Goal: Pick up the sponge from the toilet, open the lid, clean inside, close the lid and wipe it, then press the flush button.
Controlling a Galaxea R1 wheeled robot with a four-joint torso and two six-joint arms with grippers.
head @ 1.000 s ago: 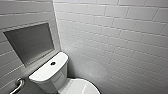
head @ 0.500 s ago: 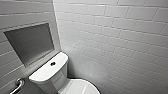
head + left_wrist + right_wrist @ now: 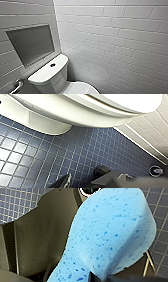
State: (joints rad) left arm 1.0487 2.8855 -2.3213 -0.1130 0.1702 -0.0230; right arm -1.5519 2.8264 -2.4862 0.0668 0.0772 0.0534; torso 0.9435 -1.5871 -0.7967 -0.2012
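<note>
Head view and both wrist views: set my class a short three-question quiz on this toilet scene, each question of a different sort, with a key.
1. True or false: the flush button sits on top of the tank.
2. Multiple choice: the floor under the bowl is tiled in A) white, B) blue, C) green.
3. Fill in: the sponge seen close in the right wrist view is coloured ____.

Key: 1 true; 2 B; 3 blue.
</note>
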